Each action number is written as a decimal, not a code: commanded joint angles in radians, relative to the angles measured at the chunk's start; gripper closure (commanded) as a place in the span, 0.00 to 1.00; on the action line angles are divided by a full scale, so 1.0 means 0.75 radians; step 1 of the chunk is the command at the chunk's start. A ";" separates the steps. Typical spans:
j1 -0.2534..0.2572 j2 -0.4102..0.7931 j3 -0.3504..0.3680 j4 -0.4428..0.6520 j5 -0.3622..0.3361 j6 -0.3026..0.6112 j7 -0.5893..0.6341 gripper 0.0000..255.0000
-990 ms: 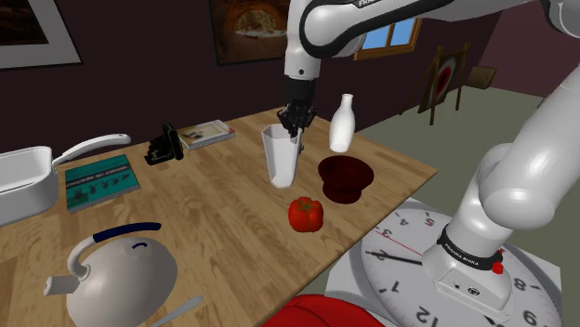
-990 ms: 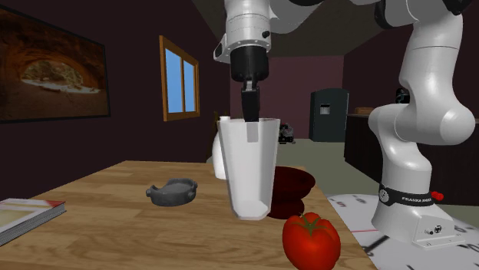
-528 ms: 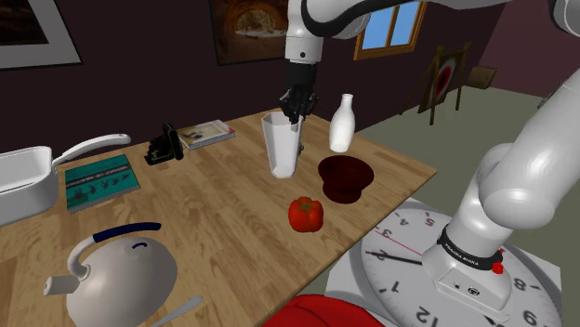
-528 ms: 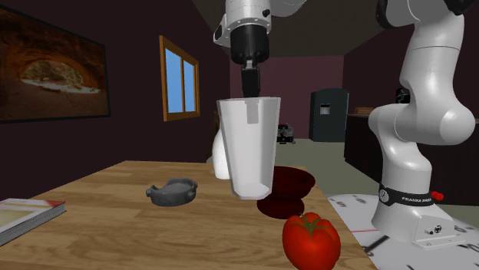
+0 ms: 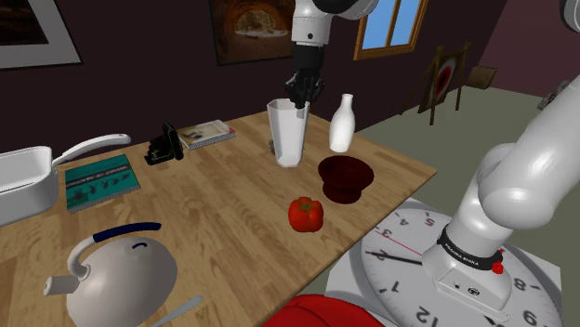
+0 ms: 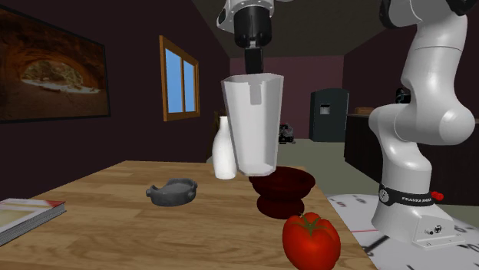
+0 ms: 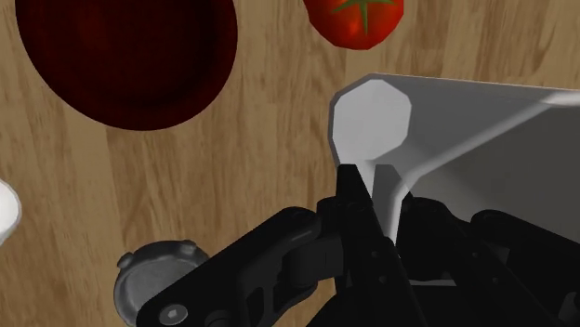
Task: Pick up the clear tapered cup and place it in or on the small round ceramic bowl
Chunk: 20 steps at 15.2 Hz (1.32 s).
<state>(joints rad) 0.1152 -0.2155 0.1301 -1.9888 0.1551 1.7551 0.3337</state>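
Wrist view: cup (image 7: 483, 130) wall btw fingers (image 7: 352, 201)

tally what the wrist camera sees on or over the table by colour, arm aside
red: 2 (bowl, tomato)
white: 2 (cup, bottle)
grey: 1 (small dish)
total: 5

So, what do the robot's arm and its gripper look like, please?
The arm is glossy white, built of thick rounded links with dark rings at the joints. Near its base runs a black band with white lettering, and beside it sits a small red knob. The gripper is all black, with two slim fingers.
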 commanded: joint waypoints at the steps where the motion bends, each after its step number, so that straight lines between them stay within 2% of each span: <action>1: -0.017 -0.062 -0.029 -0.035 -0.001 -0.032 -0.043 1.00; 8: -0.086 -0.272 -0.158 -0.152 -0.040 -0.150 -0.217 1.00; 16: -0.167 -0.440 -0.322 -0.190 -0.135 -0.300 -0.421 1.00; 20: -0.169 -0.454 -0.323 -0.274 -0.137 -0.231 -0.426 1.00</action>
<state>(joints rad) -0.0107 -0.5539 -0.1109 -2.1809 0.0534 1.5706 0.0165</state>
